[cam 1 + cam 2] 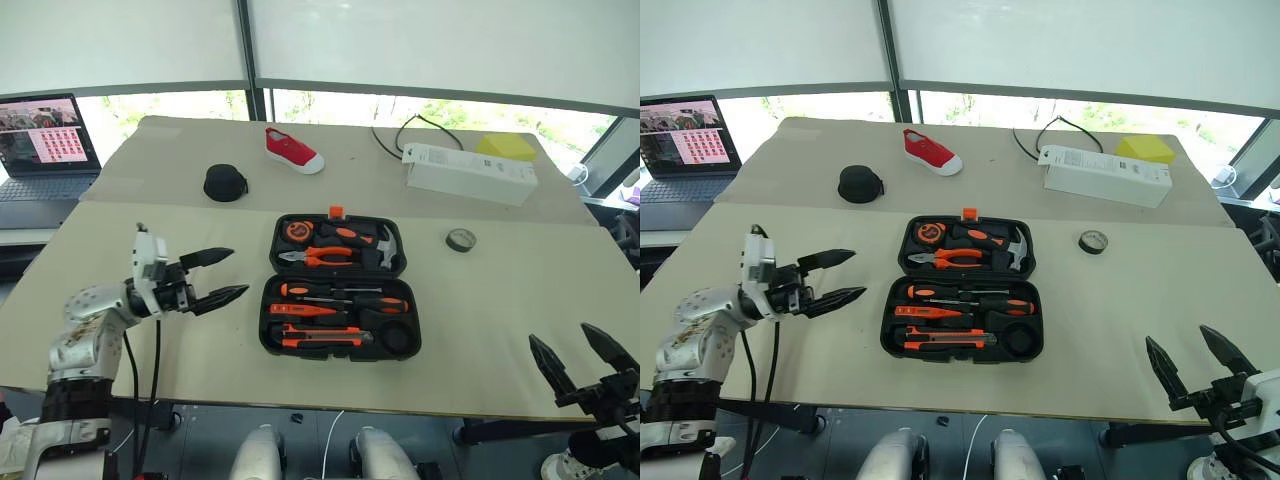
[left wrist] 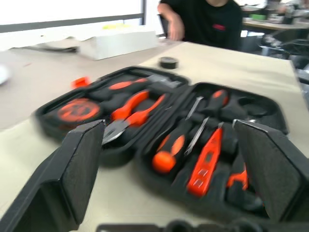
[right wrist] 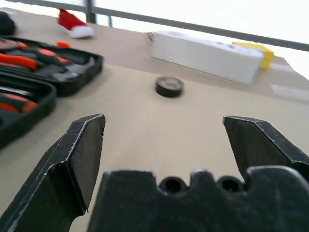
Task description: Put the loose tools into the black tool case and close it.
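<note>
black tool case (image 1: pixel 340 287) lying open mid-table – screwdrivers (image 1: pixel 345 295) and utility knife (image 1: pixel 322 340) sitting in its near half | left gripper (image 1: pixel 222 277) hovering left of it, fingers spread, gripping nothing | right gripper (image 1: pixel 580 358) hanging released at the table's near right edge

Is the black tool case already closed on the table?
No, the black tool case lies open, with orange-handled tools visible in its slots.
</note>
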Controlling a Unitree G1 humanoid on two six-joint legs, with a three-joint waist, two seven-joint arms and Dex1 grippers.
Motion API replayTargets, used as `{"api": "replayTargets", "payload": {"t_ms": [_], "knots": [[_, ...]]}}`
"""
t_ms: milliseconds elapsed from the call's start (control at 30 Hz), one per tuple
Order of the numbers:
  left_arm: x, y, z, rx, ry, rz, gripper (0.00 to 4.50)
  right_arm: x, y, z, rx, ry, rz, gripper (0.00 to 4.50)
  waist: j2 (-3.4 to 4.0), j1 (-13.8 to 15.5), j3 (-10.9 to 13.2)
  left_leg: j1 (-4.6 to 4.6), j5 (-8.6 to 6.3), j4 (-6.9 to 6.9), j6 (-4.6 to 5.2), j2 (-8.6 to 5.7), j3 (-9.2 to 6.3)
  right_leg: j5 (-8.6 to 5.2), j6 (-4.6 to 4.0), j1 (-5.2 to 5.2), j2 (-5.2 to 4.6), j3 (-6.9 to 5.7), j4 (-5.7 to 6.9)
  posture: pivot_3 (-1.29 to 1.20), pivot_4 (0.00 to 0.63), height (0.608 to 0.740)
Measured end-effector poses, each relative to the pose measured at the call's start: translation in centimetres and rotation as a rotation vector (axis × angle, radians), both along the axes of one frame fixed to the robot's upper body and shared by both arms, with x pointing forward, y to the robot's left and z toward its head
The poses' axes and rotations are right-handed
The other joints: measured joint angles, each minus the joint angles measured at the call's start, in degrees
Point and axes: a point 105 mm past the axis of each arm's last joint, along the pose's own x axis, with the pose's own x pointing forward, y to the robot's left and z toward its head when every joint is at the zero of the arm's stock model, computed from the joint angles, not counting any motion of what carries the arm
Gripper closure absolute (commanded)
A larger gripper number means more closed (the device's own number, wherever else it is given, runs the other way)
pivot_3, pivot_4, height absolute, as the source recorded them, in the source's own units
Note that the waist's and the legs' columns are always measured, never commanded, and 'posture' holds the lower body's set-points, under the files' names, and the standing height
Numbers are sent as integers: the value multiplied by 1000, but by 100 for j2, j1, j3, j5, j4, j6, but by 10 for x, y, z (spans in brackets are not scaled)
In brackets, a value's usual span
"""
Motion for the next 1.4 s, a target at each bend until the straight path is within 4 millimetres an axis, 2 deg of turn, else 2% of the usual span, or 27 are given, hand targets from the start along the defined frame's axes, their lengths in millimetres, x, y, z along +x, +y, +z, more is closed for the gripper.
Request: {"api": "replayTargets", "payload": {"t_ms": [67, 133, 233, 300, 367, 433, 467, 600, 767, 833, 1000, 1033, 1067, 1233, 1400], "knots": [[-3, 1, 3, -24, -12, 13, 70, 8, -3, 1, -12, -1, -23, 0, 0, -23, 0, -1, 0, 0, 0, 6, 1, 6, -9, -1, -3, 3, -2, 0, 150, 740], [-4, -4, 9, -53, -31, -2, 70, 27, -4, 11, -36, -13, -25, 0, 2, -54, 1, -1, 0, 0, 0, 5, 3, 9, -7, -6, -5, 14, -1, 0, 150, 740], [-8, -13, 15, -57, -33, -36, 70, 65, 2, 31, -116, 30, 47, 0, 7, -107, 5, 3, 0, -1, 0, 1, 13, 10, -8, -5, -1, 18, 1, 0, 150, 740], [-8, -20, 15, -61, -30, -51, 70, 96, 9, 46, -229, 105, 107, 0, 13, -122, 8, 5, 1, -5, 1, 0, 16, 9, -10, -7, 1, 19, 1, 0, 150, 740], [-7, -23, 12, -59, -18, -52, 70, 120, 12, 58, -265, 140, 139, 0, 11, -113, 10, 1, 1, -12, 1, 0, 10, 7, -15, -10, 8, 14, 0, 0, 150, 740], [-6, -26, 10, -54, -14, -50, 70, 139, 17, 65, -277, 194, 191, 0, 10, -92, 10, -3, 1, -22, 1, -2, 8, 6, -16, -17, 10, 14, -1, 0, 150, 740], [-6, -28, 9, -49, -14, -48, 70, 154, 24, 66, -300, 249, 243, 0, 10, -78, 10, -8, 1, -27, 2, -3, 9, 6, -17, -23, 10, 14, -6, 0, 150, 740], [-4, -38, 4, -35, -18, -62, 70, 189, 35, 62, -375, 384, 323, 0, 9, -57, 13, -42, 1, -31, 2, -5, 15, 7, -16, -61, 8, 17, -11, 0, 150, 740], [-5, -39, 2, -28, -22, -60, 70, 218, 47, 40, -408, 529, 368, 0, 10, -33, 15, -67, 0, -33, 3, -7, 15, 8, -16, -81, 2, 9, -13, 0, 150, 740], [-5, -41, 1, -19, -25, -68, 70, 226, 51, 32, -416, 580, 367, 0, 10, -36, 15, -68, 0, -35, 3, -9, 15, 8, -16, -82, 0, 8, -14, 0, 150, 740], [-7, -41, 0, -8, -24, -70, 70, 234, 47, 28, -444, 621, 341, 0, 11, -35, 17, -69, 0, -37, 3, -12, 16, 8, -16, -82, -5, 6, -14, 0, 150, 740], [-7, -42, 0, -6, -26, -72, 0, 235, 47, 27, -446, 627, 337, 490, 11, -44, 17, -68, 0, -37, 3, -11, 16, 8, -16, -82, -5, 6, -12, 0, 150, 740], [-7, -42, 0, -4, -27, -74, 0, 236, 47, 26, -450, 636, 330, 628, 11, -51, 17, -67, 0, -37, 3, -11, 16, 8, -16, -82, -4, 6, -10, 0, 150, 740], [-9, -42, 1, 11, -43, -92, 0, 235, 45, 12, -446, 688, 310, 2324, 11, -67, 17, -66, 0, -37, 3, -11, 15, 8, -16, -82, -4, 6, -7, 0, 150, 740], [-12, -43, 2, 23, -46, -121, 0, 238, 52, 10, -454, 670, 318, 4082, 12, -81, 17, -64, 0, -37, 3, -11, 15, 8, -16, -82, -4, 6, -2, 0, 150, 740]]}}
